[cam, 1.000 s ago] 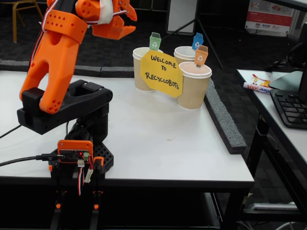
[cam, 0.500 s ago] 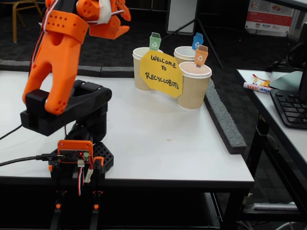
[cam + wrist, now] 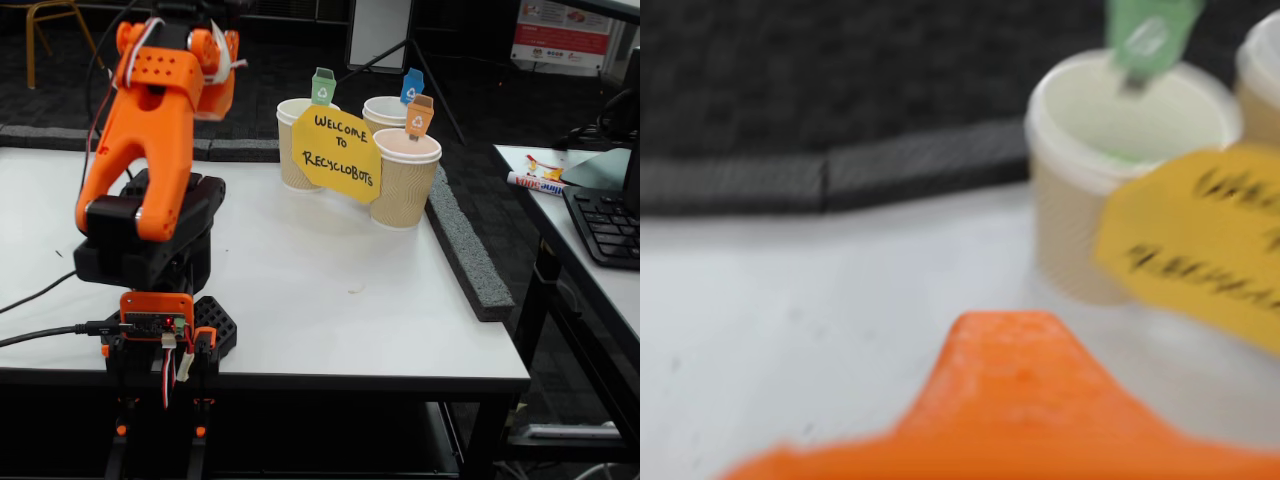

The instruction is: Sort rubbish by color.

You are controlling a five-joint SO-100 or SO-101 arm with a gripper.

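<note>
The gripper (image 3: 1005,400) shows in the wrist view only as one blurred orange finger rising from the bottom edge; whether the jaws are spread or pressed together I cannot tell, and nothing shows held in them; in the fixed view the gripper shows at the top of the arm (image 3: 150,130), which stands tall over its black base at the left of the white table (image 3: 330,300). Past the finger the wrist view looks into a paper cup (image 3: 1120,170) with a green bin tag (image 3: 1150,35) on its rim, something pale green just showing low inside, too blurred to name; the fixed view cannot see into any cup. What the fixed view gives instead is all three cups (image 3: 405,180) clustered at the table's far side, tagged green, blue and orange, a yellow sign (image 3: 335,150) leaning across them; no loose rubbish shows on the tabletop.
</note>
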